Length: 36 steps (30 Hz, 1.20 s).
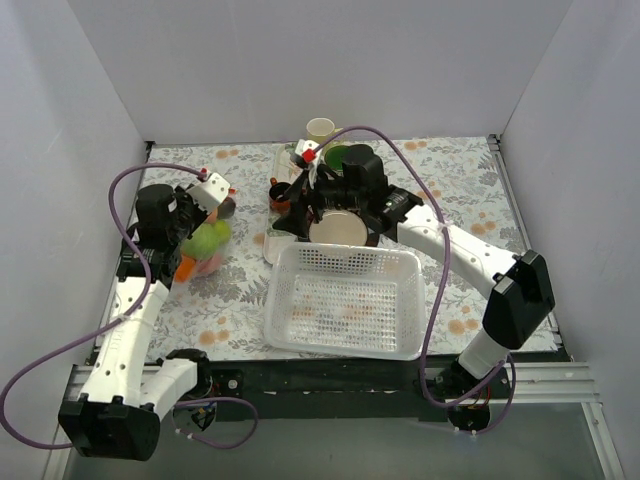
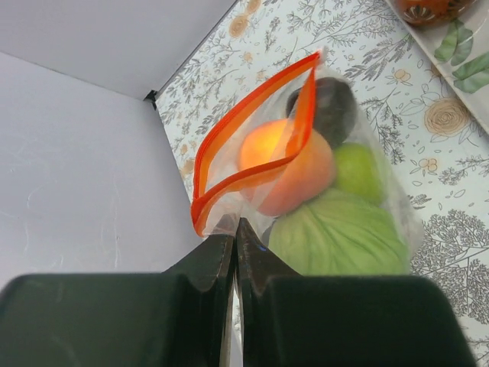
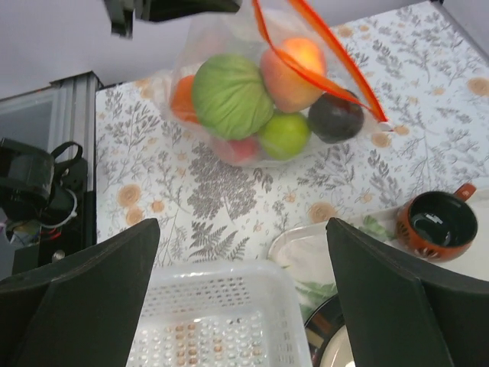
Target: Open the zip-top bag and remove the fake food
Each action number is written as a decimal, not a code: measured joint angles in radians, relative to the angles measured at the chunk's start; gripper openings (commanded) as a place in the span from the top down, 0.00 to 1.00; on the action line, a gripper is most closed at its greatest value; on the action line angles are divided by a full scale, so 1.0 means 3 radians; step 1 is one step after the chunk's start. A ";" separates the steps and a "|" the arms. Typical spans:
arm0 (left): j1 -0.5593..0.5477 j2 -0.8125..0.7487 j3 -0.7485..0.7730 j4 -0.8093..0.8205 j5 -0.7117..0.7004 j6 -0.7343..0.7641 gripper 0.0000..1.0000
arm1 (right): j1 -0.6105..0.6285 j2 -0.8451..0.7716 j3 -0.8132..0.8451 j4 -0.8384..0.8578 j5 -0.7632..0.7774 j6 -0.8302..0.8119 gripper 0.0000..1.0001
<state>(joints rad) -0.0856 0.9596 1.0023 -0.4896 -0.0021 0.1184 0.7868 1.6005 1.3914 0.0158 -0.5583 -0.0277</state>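
The zip-top bag [image 1: 203, 246] hangs at the left of the table, lifted by one corner. Its orange-red zip strip [image 2: 252, 130] gapes open in a loop. My left gripper [image 2: 234, 226] is shut on the clear plastic just below the strip and also shows in the top view [image 1: 213, 199]. Inside the bag are a green cabbage [image 3: 231, 95], a peach [image 3: 294, 65], a green pear [image 3: 284, 136], a dark plum [image 3: 336, 115], an orange [image 3: 182, 99] and a pinkish apple [image 3: 241, 149]. My right gripper [image 3: 243, 225] is open and empty, above the white basket's far rim and apart from the bag.
A white perforated basket [image 1: 345, 300] stands at front centre. Behind it are a plate [image 3: 306, 245], a white bowl [image 1: 338, 230], an orange-brown cup [image 3: 432, 222], a cream cup [image 1: 320, 130] and a green dish [image 1: 337, 157]. White walls close in the left, back and right.
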 measured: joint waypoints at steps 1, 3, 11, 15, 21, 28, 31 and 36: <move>0.0024 -0.0009 -0.0024 0.0014 0.0029 0.0005 1.00 | 0.0000 0.0065 0.0104 0.0005 0.0022 0.0031 0.02; 0.0050 -0.0084 -0.0084 0.0008 0.0102 0.0017 1.00 | 0.0003 0.0196 0.0280 0.0031 0.0074 0.0099 0.02; 0.0056 -0.0282 -0.0048 -0.0570 0.0679 -0.0028 1.00 | 0.0018 0.0776 0.0591 0.0047 0.0125 0.0290 0.02; 0.0056 -0.0324 -0.0047 -0.0848 0.0866 -0.0031 1.00 | 0.0018 0.1141 0.0894 0.0034 0.0092 0.0402 0.02; 0.0056 -0.0401 -0.0047 -0.1048 0.1015 -0.0041 1.00 | 0.0023 0.1333 0.0960 0.0137 -0.0089 0.0655 0.03; 0.0056 -0.0362 -0.0047 -0.1138 0.1108 -0.0064 1.00 | 0.0065 0.1297 0.0757 0.0432 -0.0183 0.0888 0.59; 0.0056 -0.0362 -0.0047 -0.1139 0.1111 -0.0065 1.00 | 0.0079 0.1132 0.0328 0.0660 -0.0258 0.1063 0.90; 0.0056 -0.0351 -0.0045 -0.1146 0.1137 -0.0072 1.00 | 0.0127 0.1088 0.0158 0.0810 -0.0385 0.1325 0.99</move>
<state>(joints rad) -0.0689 0.8543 0.9890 -0.8333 0.3389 0.0967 0.8249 1.9270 1.4387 0.2588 -0.6739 0.3698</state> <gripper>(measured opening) 0.010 0.025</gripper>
